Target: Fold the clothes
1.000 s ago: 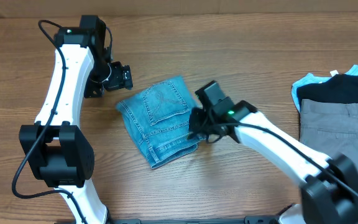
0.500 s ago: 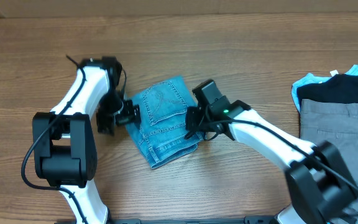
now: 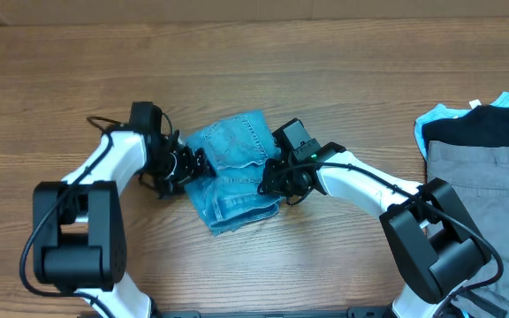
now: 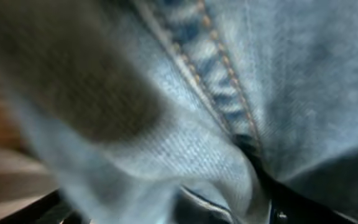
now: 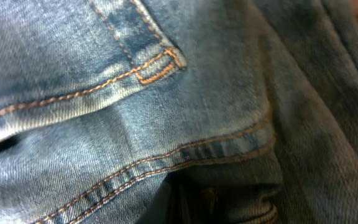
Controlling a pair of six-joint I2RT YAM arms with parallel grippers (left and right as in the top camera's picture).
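Brought left fingers (image 3: 197,165) down from well clear of the jeans (image 3: 232,181) to hard against their left edge; nudged right fingers (image 3: 272,181) slightly further onto the right edge. Lies folded on the tabletop (image 3: 343,71) directly between both pairs, touching each, equally near, slightly longer crosswise to the line joining them. Left pair is apart, right pair shut; cannot tell whether the right is clamped on denim, seeing only close cloth in both wrist views.
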